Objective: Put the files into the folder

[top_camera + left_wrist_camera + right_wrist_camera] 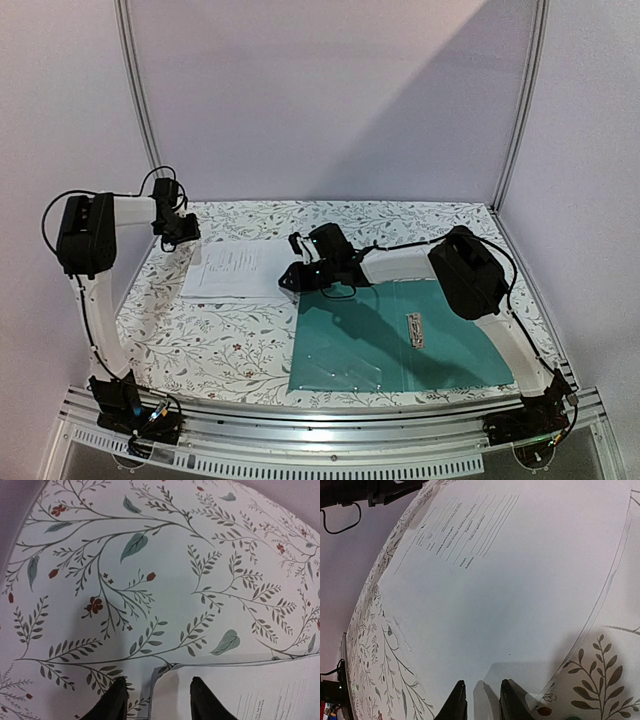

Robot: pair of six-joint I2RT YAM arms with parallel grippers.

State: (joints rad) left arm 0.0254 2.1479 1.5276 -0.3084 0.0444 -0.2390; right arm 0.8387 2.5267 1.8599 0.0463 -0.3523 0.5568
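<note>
The files (235,270), white printed sheets, lie on the floral tablecloth left of the folder (370,340). The teal folder lies open and flat, with its silver clip (415,329) on the right part. My left gripper (185,238) is open at the sheets' far left corner. In the left wrist view its fingers straddle that corner (172,672) just above the cloth, gripper (159,702). My right gripper (293,280) is low over the sheets' near right corner by the folder's far left edge. In the right wrist view (479,702) its fingers stand a narrow gap apart over the paper (510,580).
The floral tablecloth (220,345) covers the table. Grey walls and two metal posts (140,100) stand behind it. A metal rail (330,440) with the arm bases runs along the near edge. The right arm (465,270) reaches across the folder's far side.
</note>
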